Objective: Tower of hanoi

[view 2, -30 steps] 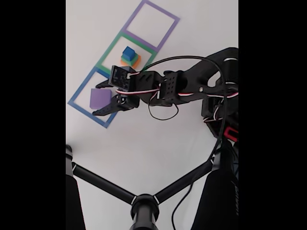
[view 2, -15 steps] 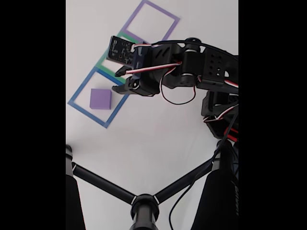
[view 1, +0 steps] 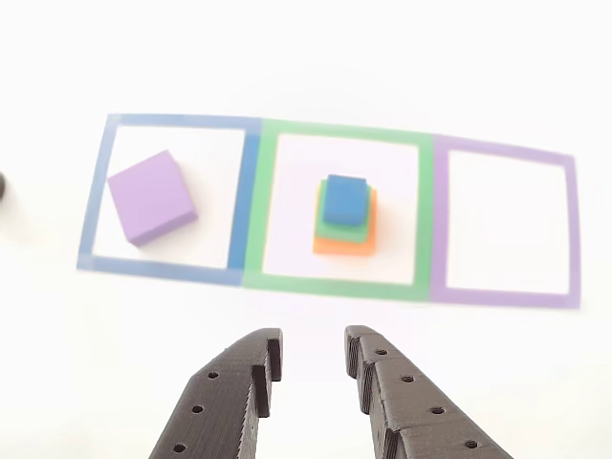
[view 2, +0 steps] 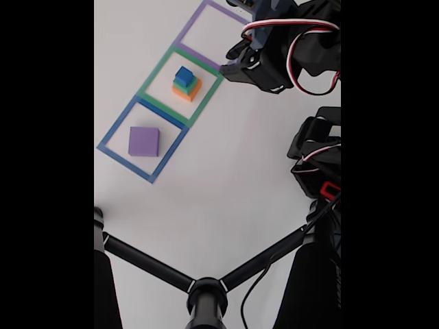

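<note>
Blue cube (view 1: 344, 199), green block (view 1: 345, 229) and orange block (view 1: 344, 245) are stacked inside the green outline (view 1: 260, 206); purple slab (view 1: 152, 197) is parked in the blue outline (view 1: 242, 191). Gripper (view 1: 312, 352) is held apart, nothing gripped.

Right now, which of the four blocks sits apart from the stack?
The purple slab lies alone in the blue outline; the blue cube, green block and orange block are stacked in the green outline.
</note>
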